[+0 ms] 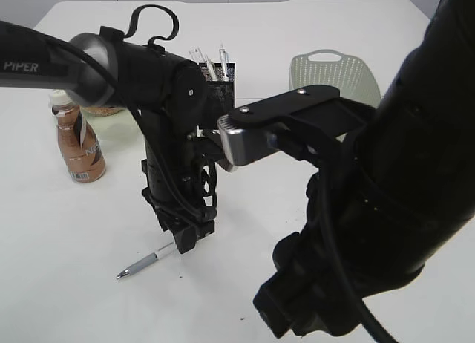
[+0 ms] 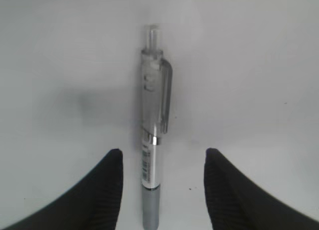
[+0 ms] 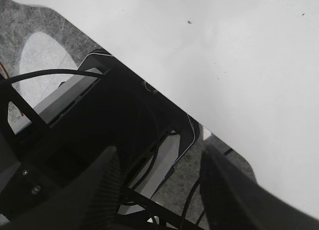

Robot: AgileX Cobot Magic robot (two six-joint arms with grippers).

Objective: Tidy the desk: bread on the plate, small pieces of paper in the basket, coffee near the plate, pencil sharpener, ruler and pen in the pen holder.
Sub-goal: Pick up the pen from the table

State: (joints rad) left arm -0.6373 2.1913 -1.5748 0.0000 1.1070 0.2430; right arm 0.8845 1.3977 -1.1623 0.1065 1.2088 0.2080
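Pen (image 2: pixel 152 140) is seen flat on the white table (image 1: pixel 67 232), lying between the parted fingers (image 2: pixel 99 195) of the left gripper (image 1: pixel 185 237), which is lowered over its clip end; no contact is visible and nothing is held. Right gripper (image 3: pixel 159 190) is held half open and empty at the near table edge. Further back, a coffee bottle (image 1: pixel 79 142) is stood at the left. Beyond it, a mesh pen holder (image 1: pixel 223 89) with pens is placed, and a pale basket (image 1: pixel 334 76) is set to its right.
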